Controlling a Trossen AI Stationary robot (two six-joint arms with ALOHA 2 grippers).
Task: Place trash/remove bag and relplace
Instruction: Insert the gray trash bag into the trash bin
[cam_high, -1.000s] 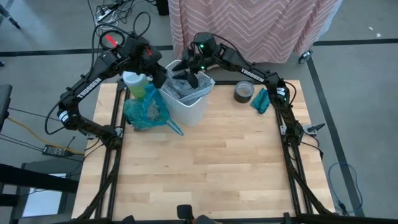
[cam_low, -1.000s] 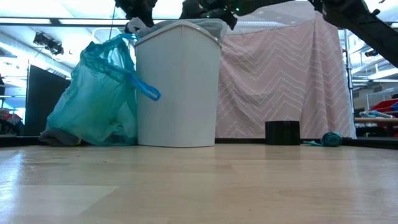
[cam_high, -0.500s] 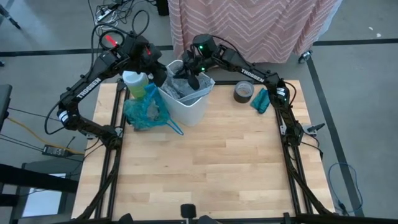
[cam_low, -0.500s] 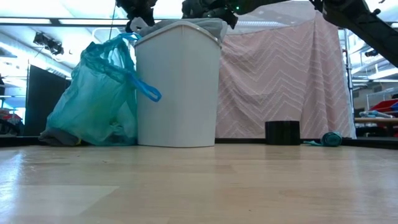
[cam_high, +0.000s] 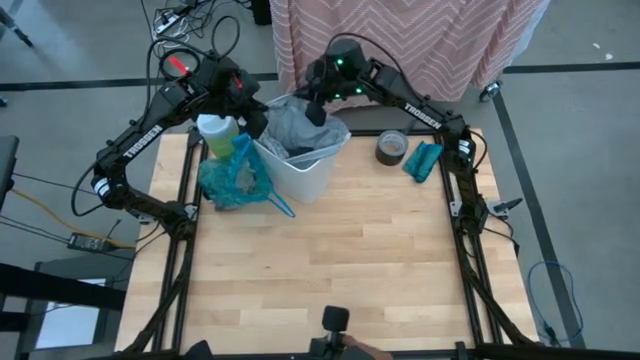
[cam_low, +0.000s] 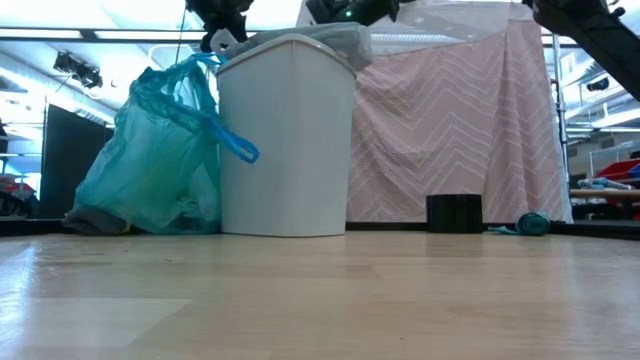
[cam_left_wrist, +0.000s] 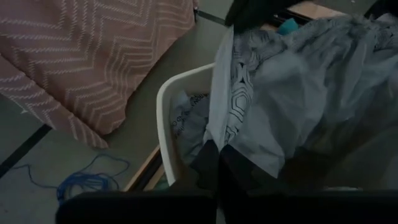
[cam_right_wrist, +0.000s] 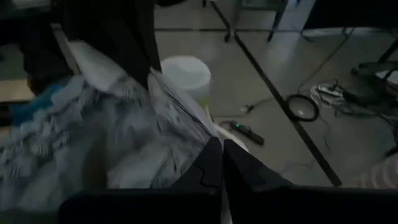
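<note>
A white bin (cam_high: 308, 176) stands at the table's far middle, with a pale grey plastic bag (cam_high: 298, 126) bulging out of its mouth. The filled teal bag (cam_high: 234, 178) rests on the table against the bin's left side (cam_low: 150, 160). My left gripper (cam_high: 258, 122) is shut at the bin's left rim. My right gripper (cam_high: 317, 108) is shut above the bin's far rim. Both are on the grey bag. No loose trash is in view. My left gripper pinches the grey bag's edge (cam_left_wrist: 214, 134) between its two fingers, at the bin's left rim (cam_left_wrist: 166, 118). It comes slanting down from the table's left. The plastic spreads away from the fingers over the bin's mouth. My right gripper pinches a bunched part of the grey bag's top (cam_right_wrist: 186, 134) between its two fingers, slanting down from the far right. The plastic is drawn up above the bin's far rim, and the rest of it hangs into the bin.
A dark tape roll (cam_high: 392, 147) and a teal bundle (cam_high: 422, 160) lie right of the bin. A green container with a white top (cam_high: 217, 130) stands at the far left. A pink cloth (cam_low: 450, 120) hangs behind the table. The table's near half (cam_high: 330, 270) is bare wood.
My right gripper has shut on the grey bag inside the bin and risen toward the table's far edge. The bag's top has been drawn up with it and now bulges over the bin's mouth. The bin and the teal bag have stayed put.
</note>
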